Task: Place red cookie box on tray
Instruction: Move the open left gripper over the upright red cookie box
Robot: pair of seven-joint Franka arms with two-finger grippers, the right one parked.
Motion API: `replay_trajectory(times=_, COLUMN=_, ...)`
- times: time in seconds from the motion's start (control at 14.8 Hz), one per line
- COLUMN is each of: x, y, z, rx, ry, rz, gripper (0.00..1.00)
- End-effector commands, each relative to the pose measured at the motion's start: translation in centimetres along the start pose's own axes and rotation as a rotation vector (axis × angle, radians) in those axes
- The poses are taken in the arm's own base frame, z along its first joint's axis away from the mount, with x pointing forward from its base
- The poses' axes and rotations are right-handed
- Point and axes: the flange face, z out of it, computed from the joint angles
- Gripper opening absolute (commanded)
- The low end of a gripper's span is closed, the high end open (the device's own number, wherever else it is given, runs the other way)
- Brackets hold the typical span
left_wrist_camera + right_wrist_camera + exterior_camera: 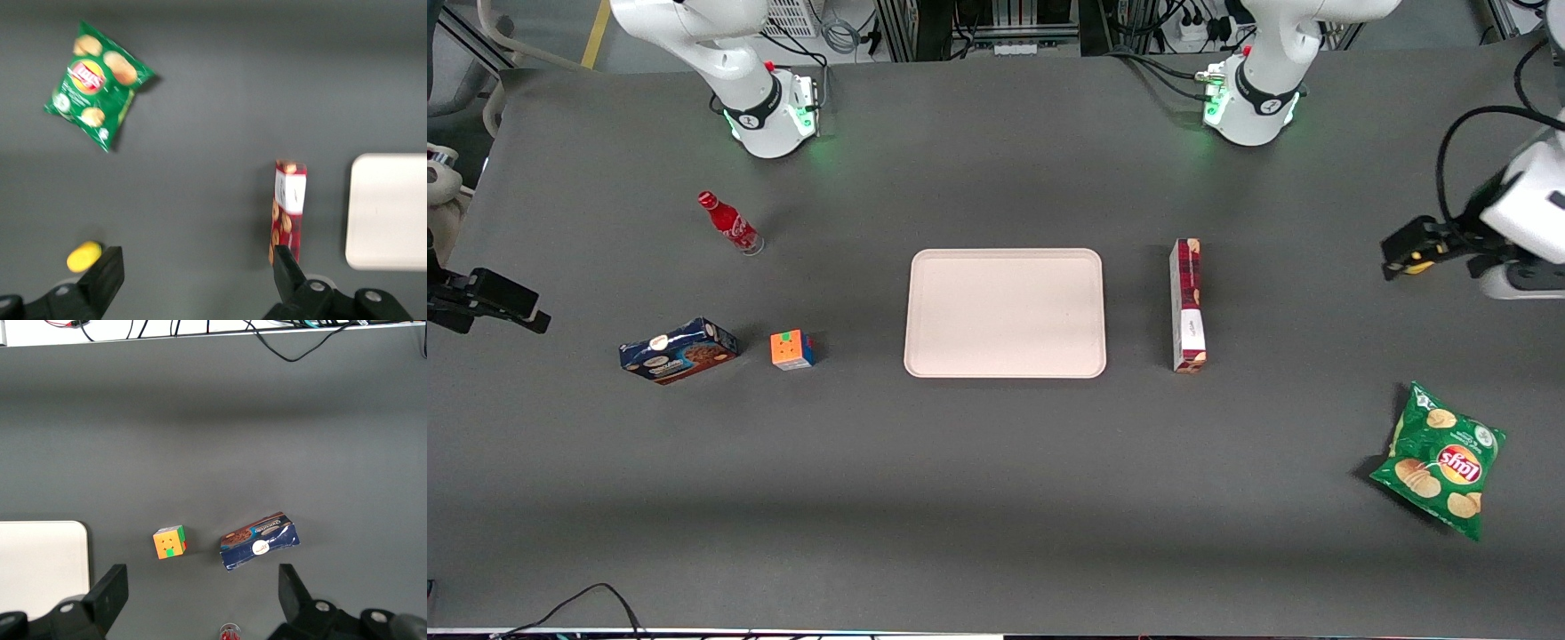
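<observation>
Left arm's hand [193, 280] up above the grey table [996, 498] at the working arm's end, well clear of everything; fingers [107, 273] spread wide apart with nothing between them, only bare table surface showing in the gap. Red cookie box [1188, 304] lying flat on the table just beside the tray [1005, 369], not touching it, a strip of table between the two; long axis running toward and away from the front camera, parallel to the tray's nearest edge, white label panel on the half nearer the front camera, cookie pictures at the ends. Same box [288, 210] visible from the left wrist camera, close to one fingertip, with the tray's rounded edge [357, 213] alongside. Tray resting flat near the middle of the table, nothing on it. Green chip bag [1439, 459] toward the working arm's end, nearer the front camera than the box and well apart from it. Small yellow object [84, 256] on the table near the other fingertip, too blurred to identify. Toward the parked arm's end: blue cookie box [679, 350], colourful puzzle cube [792, 349] just beside it, and a red bottle [730, 223] farther from the front camera, standing upright.
</observation>
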Motion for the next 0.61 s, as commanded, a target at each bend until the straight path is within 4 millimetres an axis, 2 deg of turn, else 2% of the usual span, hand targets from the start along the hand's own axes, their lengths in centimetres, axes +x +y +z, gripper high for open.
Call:
replay_trajectory(times=0.0, x=-0.4, y=3.1, z=0.7, rx=0.007, ry=-0.061, rz=0.075, gripper=1.0)
replay_trajectory(times=0.41, x=-2.0, y=6.2, z=7.4, rx=-0.001, ry=-0.18, rz=0.065, gripper=1.0)
replay_trajectory(times=0.54, x=-3.5, y=6.6, z=10.3, rx=-0.001, ry=-0.176, rz=0.075, gripper=1.0)
